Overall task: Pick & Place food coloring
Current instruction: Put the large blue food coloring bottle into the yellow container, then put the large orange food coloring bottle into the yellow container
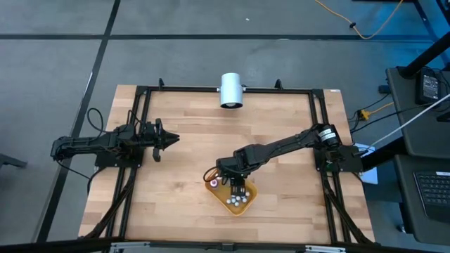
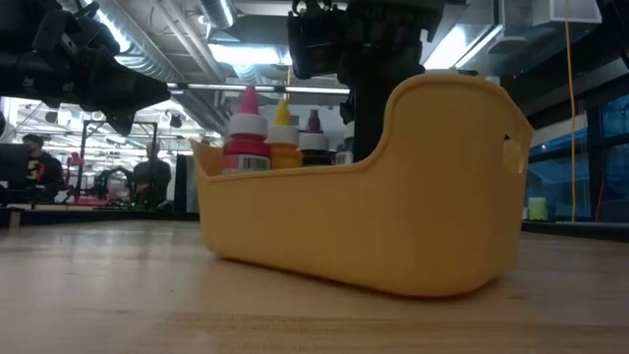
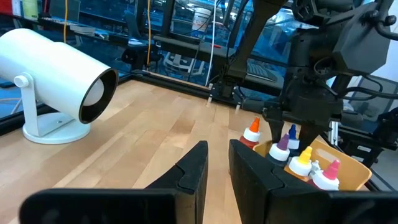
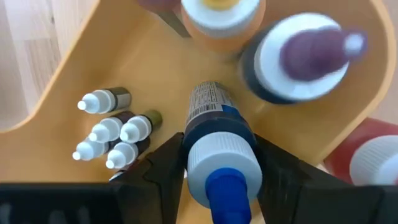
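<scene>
The food coloring bottle with the blue tip (image 4: 219, 165) sits upright between my right gripper's (image 4: 217, 168) fingers, pinched at its white collar, inside the orange tray (image 1: 247, 202). Just beyond it stand purple-topped (image 4: 308, 56) and yellow-topped (image 4: 219, 18) bottles; tiny white-capped bottles (image 4: 112, 134) cluster beside. My left gripper (image 3: 217, 171), nearly closed and empty, waits well apart.

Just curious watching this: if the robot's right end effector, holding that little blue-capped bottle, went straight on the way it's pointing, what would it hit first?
Probably the floor of the orange tray: the right end effector points down into it, gripping the blue-capped bottle.
</scene>
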You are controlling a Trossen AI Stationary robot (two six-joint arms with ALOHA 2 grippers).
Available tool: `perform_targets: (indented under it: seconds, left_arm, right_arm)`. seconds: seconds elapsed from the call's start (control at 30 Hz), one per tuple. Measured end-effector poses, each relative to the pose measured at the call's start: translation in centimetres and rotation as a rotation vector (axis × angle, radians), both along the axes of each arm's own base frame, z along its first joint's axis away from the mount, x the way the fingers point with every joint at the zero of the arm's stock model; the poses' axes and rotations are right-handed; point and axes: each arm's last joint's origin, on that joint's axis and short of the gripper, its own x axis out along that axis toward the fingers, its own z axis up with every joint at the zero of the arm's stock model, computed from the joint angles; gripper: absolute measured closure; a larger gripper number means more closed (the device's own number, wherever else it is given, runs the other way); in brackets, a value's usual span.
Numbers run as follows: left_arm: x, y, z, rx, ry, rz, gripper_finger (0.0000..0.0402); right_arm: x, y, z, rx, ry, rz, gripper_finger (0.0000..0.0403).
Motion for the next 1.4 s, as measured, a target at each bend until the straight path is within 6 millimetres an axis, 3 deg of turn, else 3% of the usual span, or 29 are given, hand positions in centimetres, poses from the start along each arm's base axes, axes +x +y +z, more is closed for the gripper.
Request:
perform_targets:
  seconds: [0.17,0.43,0.6,0.83,1.13,1.27,1.4]
  left_arm:
    - [0.0,0.0,0.0,0.0,0.0,0.0,0.0337]
    - [0.0,0.0,0.0,0.0,0.0,0.0,0.034]
    - [0.0,0.0,0.0,0.0,0.0,0.0,0.0339]
    - [0.0,0.0,0.0,0.0,0.0,0.0,0.0336]
    - [0.0,0.0,0.0,0.0,0.0,0.0,0.0335]
    - [0.0,0.0,0.0,0.0,0.0,0.0,0.0334]
    - [0.0,0.0,0.0,0.0,0.0,0.0,0.0335]
  right_arm:
    - [0.0,0.0,0.0,0.008,0.001,0.011,0.0236]
    - [-0.1,0.0,0.1,0.019,0.005,-0.008,0.0192]
    - [0.2,0.0,1.3,0.007,-0.009,-0.01,0.0186]
    - [0.3,-0.1,5.4,-0.061,-0.02,0.002,0.0191]
    - [-0.8,-0.5,12.6,-0.117,-0.053,0.12,0.0191]
    - [-1.8,-0.9,14.2,-0.188,-0.028,0.207,0.0191]
    - [-2.7,-1.3,14.6,-0.22,-0.006,0.279,0.0191]
